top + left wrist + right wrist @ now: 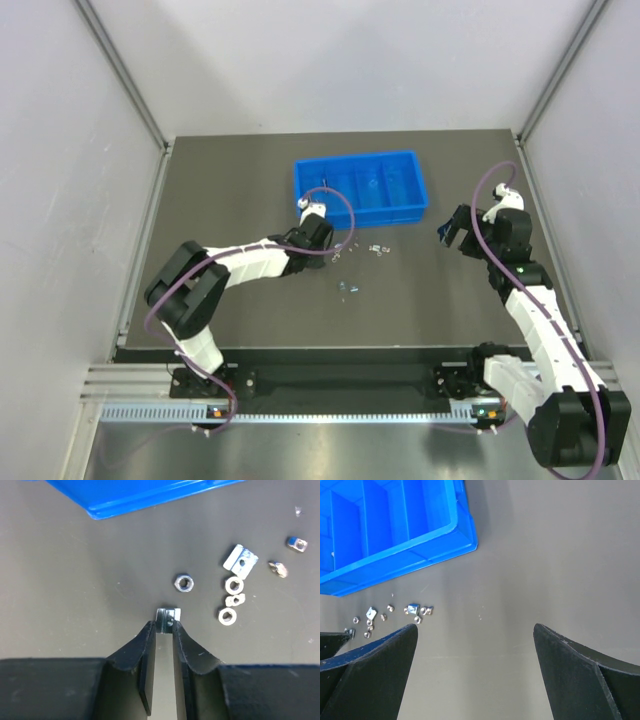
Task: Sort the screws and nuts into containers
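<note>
**Arm poses, seen from the near edge.** Left arm [240, 262] is stretched low toward the near left corner of the blue tray [358, 156]. The left gripper [165, 625] points downward, its fingers narrowed to a slit and pinching a small square nut [168, 616] at their tips. Right arm [535, 310] is folded, elbow raised, off the tray's right end. The right gripper [475, 627] has its jaws spread wide.

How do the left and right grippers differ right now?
The left gripper is pinched narrow on a square nut; the right gripper stands wide open, holding nothing. The left gripper is amid the loose hardware; the right gripper hangs away from it, by the blue tray. Both have black fingers.
</note>
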Available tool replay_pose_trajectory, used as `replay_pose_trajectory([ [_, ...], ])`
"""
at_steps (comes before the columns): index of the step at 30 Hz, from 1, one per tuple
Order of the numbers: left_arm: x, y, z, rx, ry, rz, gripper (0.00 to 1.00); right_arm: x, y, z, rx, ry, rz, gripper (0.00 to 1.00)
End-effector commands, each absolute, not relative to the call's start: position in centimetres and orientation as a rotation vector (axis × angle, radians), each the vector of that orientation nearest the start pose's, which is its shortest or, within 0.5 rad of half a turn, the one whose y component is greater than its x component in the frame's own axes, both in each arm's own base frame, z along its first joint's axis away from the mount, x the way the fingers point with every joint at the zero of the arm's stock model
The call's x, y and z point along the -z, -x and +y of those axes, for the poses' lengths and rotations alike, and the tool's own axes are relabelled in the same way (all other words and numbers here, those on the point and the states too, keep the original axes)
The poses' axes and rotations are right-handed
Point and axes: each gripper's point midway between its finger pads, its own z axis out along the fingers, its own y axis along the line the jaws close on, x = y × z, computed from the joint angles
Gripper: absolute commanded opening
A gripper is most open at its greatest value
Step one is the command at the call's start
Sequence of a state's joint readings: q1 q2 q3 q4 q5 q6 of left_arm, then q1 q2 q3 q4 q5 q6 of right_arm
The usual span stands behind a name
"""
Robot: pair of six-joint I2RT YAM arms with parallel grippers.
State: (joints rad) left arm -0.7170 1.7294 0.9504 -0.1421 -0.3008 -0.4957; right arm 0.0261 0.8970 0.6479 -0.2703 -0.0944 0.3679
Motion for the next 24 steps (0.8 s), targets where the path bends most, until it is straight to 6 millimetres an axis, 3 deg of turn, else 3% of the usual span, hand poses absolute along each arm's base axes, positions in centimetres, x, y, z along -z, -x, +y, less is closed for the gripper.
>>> replay_pose_trajectory([
  [1, -2.8, -31.8, -23.7, 0.166, -0.163, 2.450, 0.18, -17.4, -30.8, 4.0, -0.336, -0.297, 2.038, 1.00],
  [4, -4.0, -32.0, -23.9, 0.188, -0.149, 2.425, 0.17, -17.3, -30.8, 3.9, -0.331, -0.297, 2.038, 1.00],
  [13, -12.1, -33.7, -25.0, 0.301, -0.137, 2.237, 0.17, -17.0, -30.8, 3.7, -0.319, -0.310, 2.048, 1.00],
  [21, -14.8, -35.1, -25.9, 0.316, -0.139, 2.179, 0.18, -17.0, -30.9, 3.5, -0.307, -0.311, 2.047, 1.00],
  [24, -14.0, -35.1, -25.9, 0.298, -0.147, 2.208, 0.29, -16.9, -30.8, 3.4, -0.298, -0.309, 2.053, 1.00],
])
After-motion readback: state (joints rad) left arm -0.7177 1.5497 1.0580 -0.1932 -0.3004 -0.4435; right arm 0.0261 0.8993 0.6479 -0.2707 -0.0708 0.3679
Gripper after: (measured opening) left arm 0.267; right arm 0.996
